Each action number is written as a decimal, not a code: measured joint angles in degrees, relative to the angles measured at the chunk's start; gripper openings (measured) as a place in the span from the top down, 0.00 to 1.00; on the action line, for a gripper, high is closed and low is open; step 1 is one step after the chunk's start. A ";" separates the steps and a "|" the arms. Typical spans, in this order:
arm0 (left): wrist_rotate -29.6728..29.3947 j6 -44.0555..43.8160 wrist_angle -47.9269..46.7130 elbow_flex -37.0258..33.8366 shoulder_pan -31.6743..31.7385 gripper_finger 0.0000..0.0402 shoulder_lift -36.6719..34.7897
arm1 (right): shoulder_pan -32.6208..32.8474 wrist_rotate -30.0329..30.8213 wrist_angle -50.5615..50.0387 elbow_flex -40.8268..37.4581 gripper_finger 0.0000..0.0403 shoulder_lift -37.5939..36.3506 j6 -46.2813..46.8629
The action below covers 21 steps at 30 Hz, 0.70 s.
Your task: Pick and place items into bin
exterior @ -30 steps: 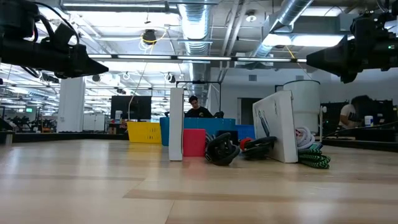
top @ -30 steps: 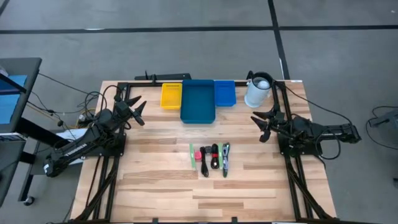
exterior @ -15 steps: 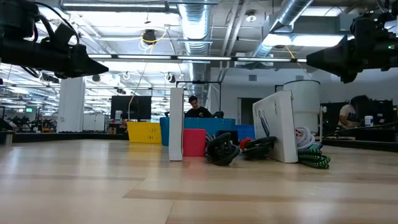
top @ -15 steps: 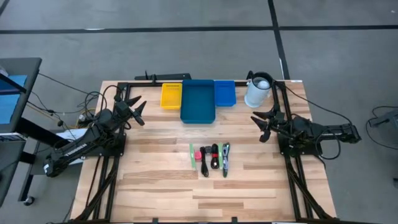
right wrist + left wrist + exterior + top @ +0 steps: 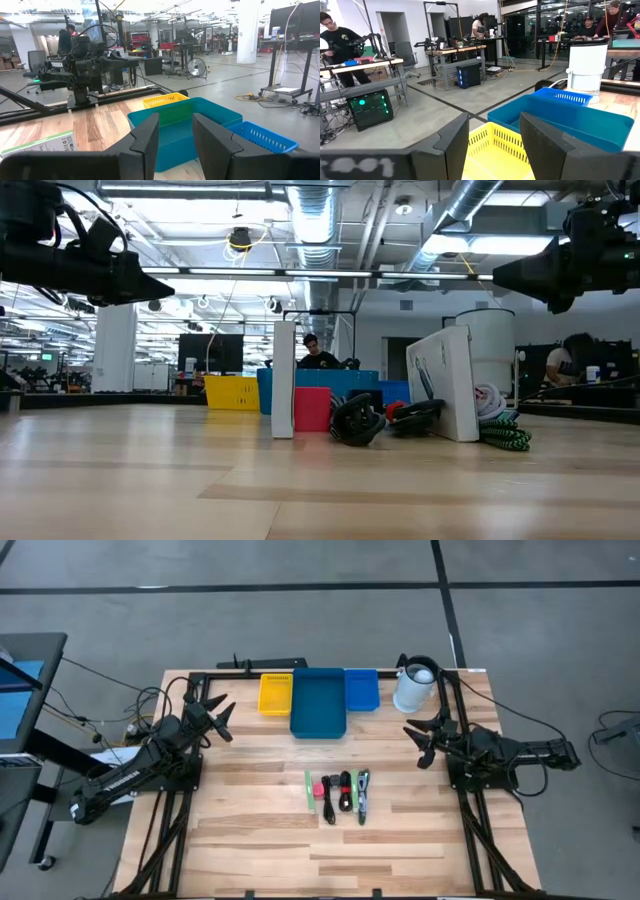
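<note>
Nothing's been picked up yet as far as I can tell, so this looks like the very start. Both arms are parked up in the air at the sides of the table (image 5: 250, 860). The left gripper (image 5: 222, 717) hangs near the left edge, the right gripper (image 5: 420, 740) near the right edge, and both have their fingers standing apart with nothing between them.

All the items sit in one tight row around the middle of the table, a bit toward the front edge. Counting from above: two green strips (image 5: 309, 791), one tiny pink-red cube (image 5: 318, 789), two black coiled cables (image 5: 337, 796), and one bundled grey-white cable (image 5: 362, 795) with green on it at the right end. From table height I can see the green strips are the top edges of two white packets standing up, a tall narrow one (image 5: 283, 379) and a wider printed one (image 5: 447, 384).

At the back edge there are three bins side by side: a yellow bin (image 5: 275, 694), a big dark blue bin (image 5: 319, 701) in the middle and a smaller blue bin (image 5: 361, 689). One white jug (image 5: 414, 686) stands by the back right corner.

My guess for the next move: one arm swings in over the row, drops onto an end piece, pinches it and carries it back to a bin. The pieces are packed close, so it'll want a careful approach.
</note>
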 joint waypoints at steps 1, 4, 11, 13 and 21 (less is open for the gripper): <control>0.00 -0.17 0.00 -0.02 0.01 0.59 0.00 | 0.00 0.00 0.00 0.00 0.72 -0.02 0.00; 0.00 0.06 0.01 -0.01 0.01 0.59 0.01 | 0.01 0.00 0.00 -0.01 0.72 -0.01 0.00; 0.00 0.08 0.01 -0.02 -0.01 0.59 0.00 | 0.00 0.00 0.26 -0.01 0.72 -0.01 0.10; 0.00 -0.07 -0.01 -0.01 -0.01 0.59 0.01 | 0.00 0.00 1.60 -0.10 0.72 0.00 3.33; 0.00 -0.18 0.01 -0.02 0.01 0.59 0.01 | -0.14 0.02 21.59 -0.08 0.72 -0.02 15.45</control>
